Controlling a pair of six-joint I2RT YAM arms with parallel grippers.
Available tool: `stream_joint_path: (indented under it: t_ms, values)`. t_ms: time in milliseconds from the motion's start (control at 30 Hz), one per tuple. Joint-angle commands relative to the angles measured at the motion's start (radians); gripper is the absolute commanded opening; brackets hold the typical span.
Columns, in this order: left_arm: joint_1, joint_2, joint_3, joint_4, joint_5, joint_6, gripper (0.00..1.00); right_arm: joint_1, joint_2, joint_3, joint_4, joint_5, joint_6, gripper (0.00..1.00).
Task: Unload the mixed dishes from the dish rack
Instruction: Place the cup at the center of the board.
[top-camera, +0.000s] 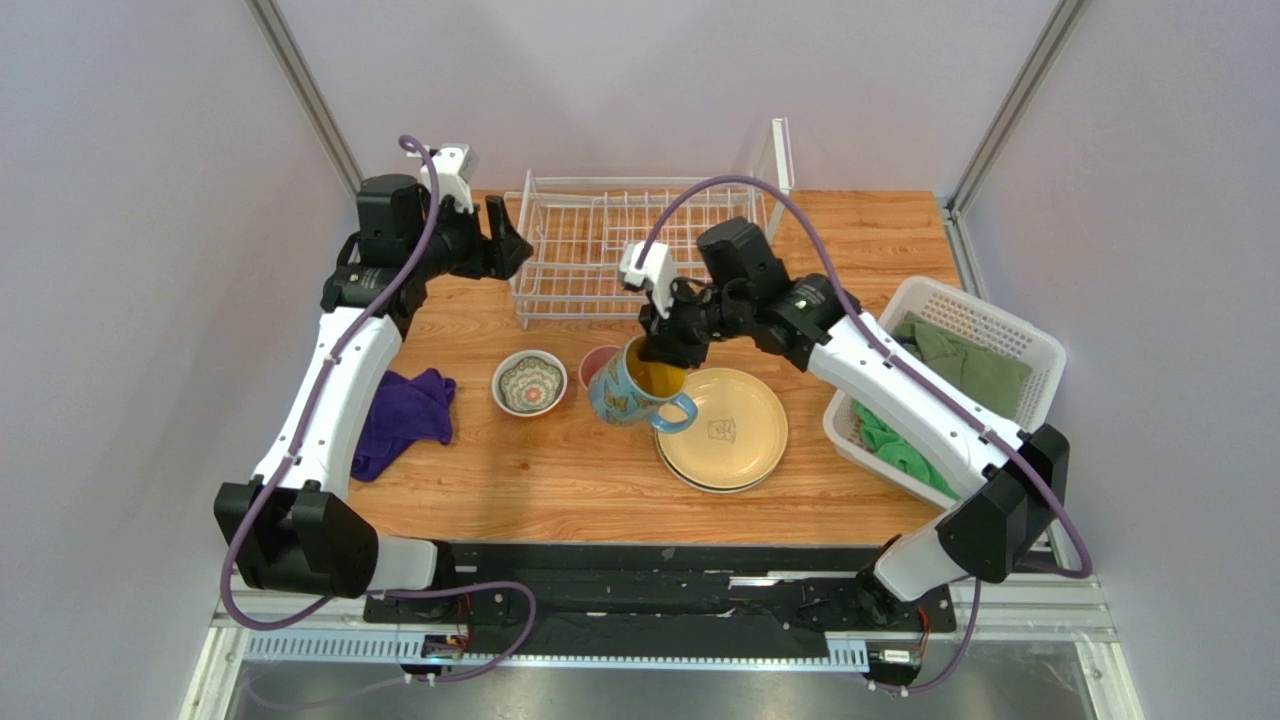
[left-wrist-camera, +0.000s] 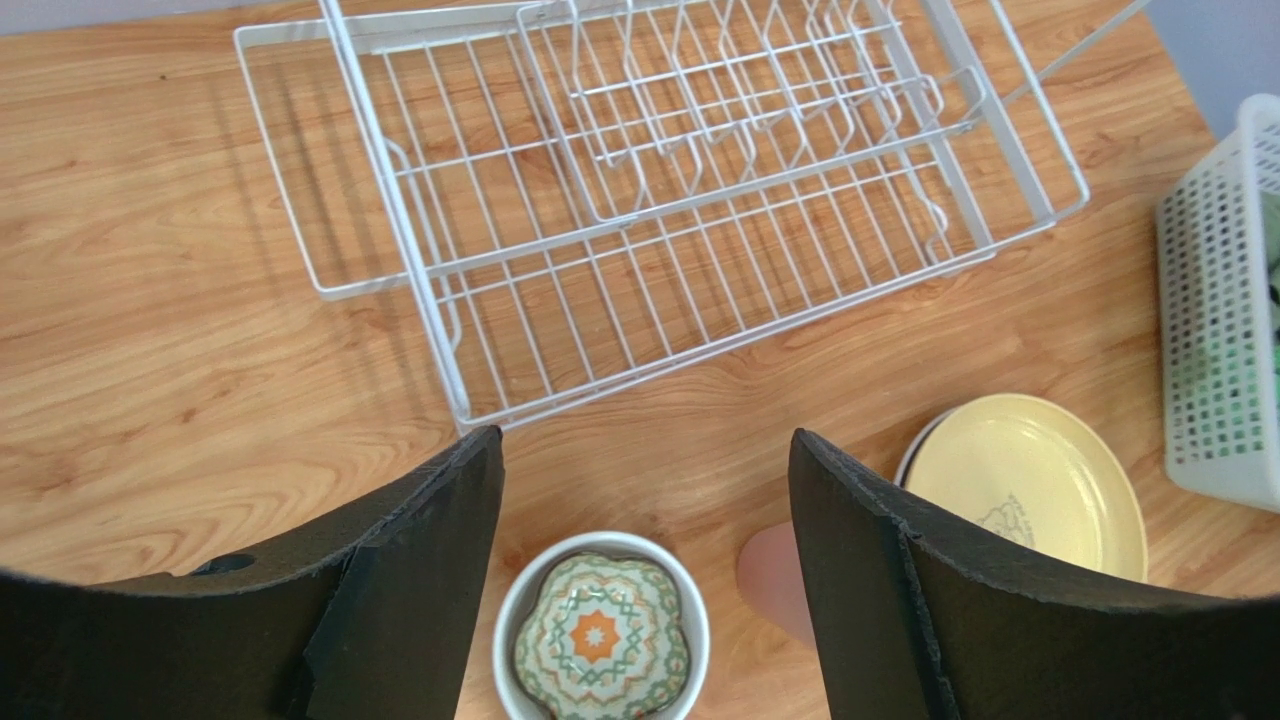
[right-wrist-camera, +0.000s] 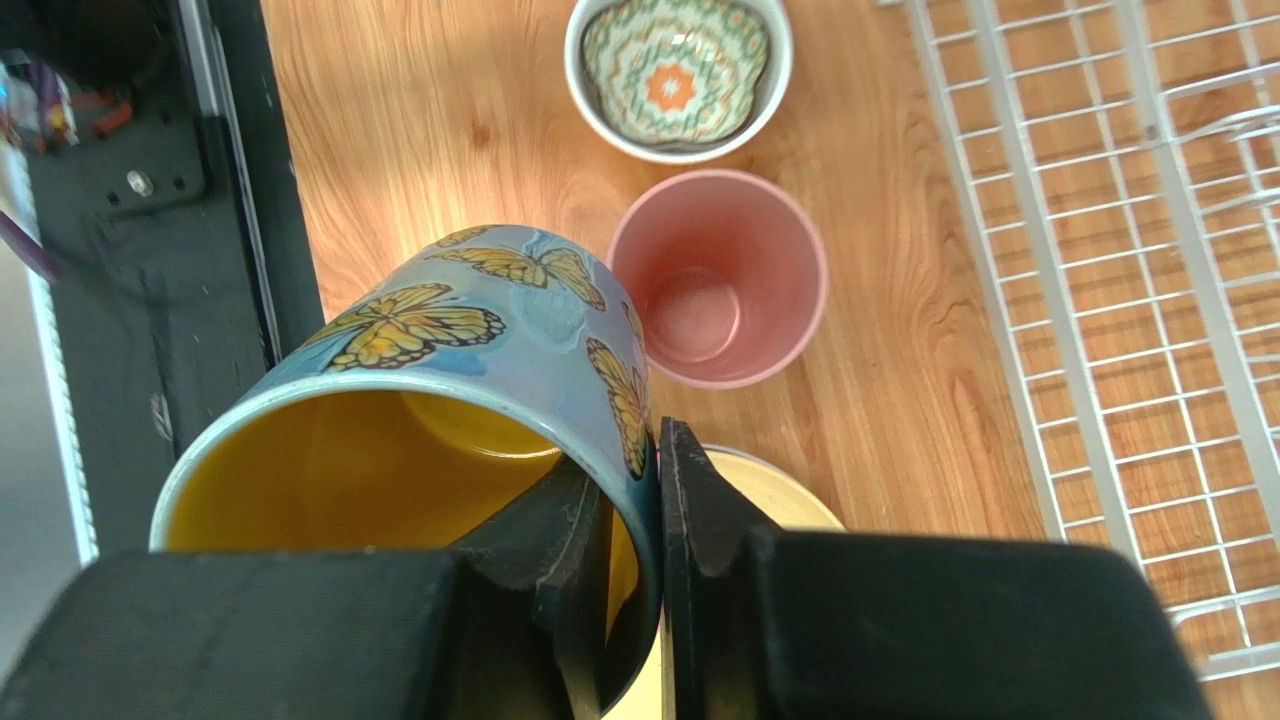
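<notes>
Blue mug (right-wrist-camera: 496, 323) x1 in right claw (right-wrist-camera: 639, 495); 1 tumbler (right-wrist-camera: 718, 278), 1 bowl (right-wrist-camera: 676, 68) nearby.

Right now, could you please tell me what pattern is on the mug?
The mug shows yellow butterflies on blue; right wrist view.

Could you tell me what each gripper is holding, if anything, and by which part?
The right gripper grips the blue mug by its rim, one finger inside, one outside. The left gripper is open, holding nothing.

The blue mug (right-wrist-camera: 451, 323) carries yellow butterflies, yellow inside
</notes>
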Motion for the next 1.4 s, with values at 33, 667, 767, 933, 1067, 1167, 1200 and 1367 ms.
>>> stream_joint_path:
  t_ms: [33, 667, 767, 933, 1067, 1167, 1200, 1367]
  values:
    - [0.004, -0.005, 0.005, -0.009, -0.056, 0.089, 0.79, 0.104, 0.074, 0.117, -0.064, 0.16, -0.084, 0.0]
    - [0.005, -0.041, -0.09, 0.021, -0.099, 0.138, 0.8, 0.256, 0.37, 0.275, -0.092, 0.244, -0.213, 0.0]
    - [0.01, -0.034, -0.088, 0.026, -0.104, 0.155, 0.8, 0.262, 0.413, 0.306, -0.101, 0.248, -0.237, 0.0]
    - [0.019, -0.027, -0.079, 0.029, -0.105, 0.163, 0.8, 0.264, 0.466, 0.358, -0.115, 0.251, -0.274, 0.0]
    - [0.024, -0.019, -0.076, 0.029, -0.099, 0.164, 0.8, 0.264, 0.503, 0.381, -0.118, 0.254, -0.3, 0.0]
    - [0.027, -0.008, -0.074, 0.027, -0.096, 0.164, 0.8, 0.265, 0.528, 0.395, -0.123, 0.251, -0.314, 0.0]
    - [0.027, -0.004, -0.074, 0.027, -0.094, 0.164, 0.8, 0.264, 0.531, 0.398, -0.123, 0.25, -0.319, 0.0]
    - [0.03, 0.01, -0.071, 0.027, -0.09, 0.166, 0.8, 0.264, 0.562, 0.417, -0.141, 0.237, -0.342, 0.0]
